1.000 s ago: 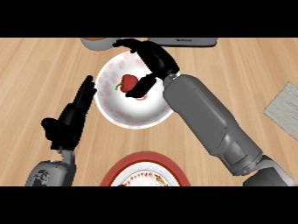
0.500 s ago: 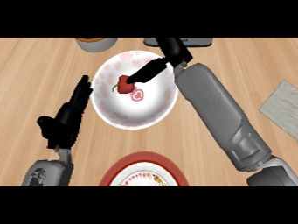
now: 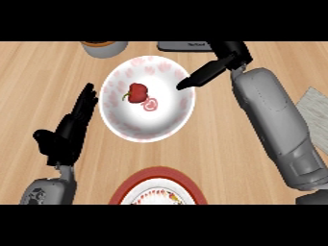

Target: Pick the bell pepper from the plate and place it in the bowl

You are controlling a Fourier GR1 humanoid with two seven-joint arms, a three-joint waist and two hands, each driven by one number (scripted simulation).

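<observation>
Pepper in bowl, both hands empty

Obs.: red bell pepper (image 3: 137,91) lies on its side in the white, pink-speckled bowl (image 3: 159,129), up-left of the centre, with a dark stem on its left side. A red-rimmed plate (image 3: 132,181) at the near edge carries no pepper that I can see.

Right hand (image 3: 210,71): over the bowl's far-right rim, fingers (image 3: 193,80) straight and pointing at the pepper, apart from it, holding nothing.

Left hand (image 3: 70,126): raised above the wooden surface (image 3: 24,77) left of the bowl, fingers relaxed and up, holding nothing.

Judgement on handling: probably light and hollow, with a stiff wall that gives a little. The skin looks glossy, so likely slippery. The lobed shape and the bowl's curved wall could let it roll. If it had to be taken again, grasp across the widest part of the body, thumb opposite the fingers. The stem looks too thin to trust.
</observation>
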